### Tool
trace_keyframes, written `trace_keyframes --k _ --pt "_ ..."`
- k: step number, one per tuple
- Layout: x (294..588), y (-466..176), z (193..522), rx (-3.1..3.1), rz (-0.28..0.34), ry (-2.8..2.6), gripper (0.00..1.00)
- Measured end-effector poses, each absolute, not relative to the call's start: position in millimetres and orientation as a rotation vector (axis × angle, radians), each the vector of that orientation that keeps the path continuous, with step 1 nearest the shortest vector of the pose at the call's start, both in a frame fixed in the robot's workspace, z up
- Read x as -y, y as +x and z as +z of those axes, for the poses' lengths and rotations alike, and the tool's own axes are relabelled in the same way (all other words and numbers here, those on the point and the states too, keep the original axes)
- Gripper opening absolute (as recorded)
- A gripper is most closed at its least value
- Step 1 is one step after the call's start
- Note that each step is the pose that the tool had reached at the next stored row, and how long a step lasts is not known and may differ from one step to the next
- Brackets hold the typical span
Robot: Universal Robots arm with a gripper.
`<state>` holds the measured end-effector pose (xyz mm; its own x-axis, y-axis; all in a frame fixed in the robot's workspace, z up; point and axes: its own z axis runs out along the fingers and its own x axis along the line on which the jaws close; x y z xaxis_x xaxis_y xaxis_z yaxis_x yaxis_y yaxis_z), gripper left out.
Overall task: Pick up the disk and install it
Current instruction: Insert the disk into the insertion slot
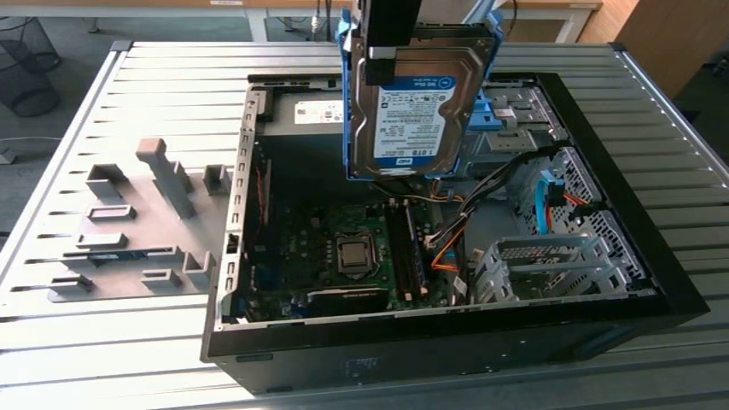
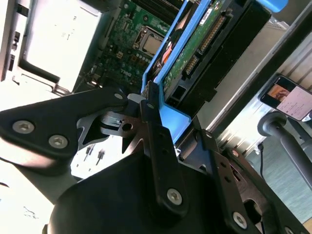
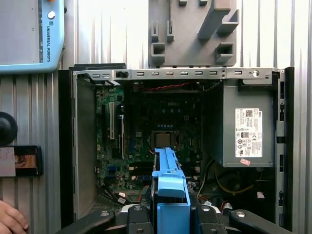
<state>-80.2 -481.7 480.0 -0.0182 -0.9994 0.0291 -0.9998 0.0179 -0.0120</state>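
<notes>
Above the open computer case (image 1: 638, 256) on a slatted metal bench (image 1: 114, 342), the disk (image 1: 416, 102) hangs upright in mid-air, clear of everything below it. The black pincer (image 1: 385, 60) is pinching it at its upper end. Its silver metal face carries a white-and-blue label, and bright blue plastic rails frame its sides. In the second wrist view the pincer's fingers (image 2: 155, 122) are pressed against the blue rail, and the disk (image 2: 195, 39) shows its green circuit-board side (the connectors run along one edge). In the first wrist view the disk (image 3: 169, 180) is seen edge-on, a blue strip between the two black fingers.

Directly below lies the motherboard (image 1: 330, 231) with its square processor socket (image 1: 354, 254). Orange and black cables (image 1: 446, 248) run loose between the board and a silver perforated drive cage (image 1: 547, 265) in the case's corner, toward the exterior view's right. A grey power supply (image 3: 243, 126) with a white sticker fills another corner of the case. On the bench beside the case, at the exterior view's left, sits a grey fixture plate (image 1: 137, 222) of raised blocks. A person's hand (image 3: 10, 219) rests at the edge of the first wrist view.
</notes>
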Motion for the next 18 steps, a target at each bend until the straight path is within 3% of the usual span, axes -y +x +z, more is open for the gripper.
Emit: trace_keyframes --k 7,18 --pt "508.2 -78.2 479.6 2.232 0.044 2.192 0.36" --pt "522.1 -44.8 477.7 2.23 0.04 2.19 0.36"
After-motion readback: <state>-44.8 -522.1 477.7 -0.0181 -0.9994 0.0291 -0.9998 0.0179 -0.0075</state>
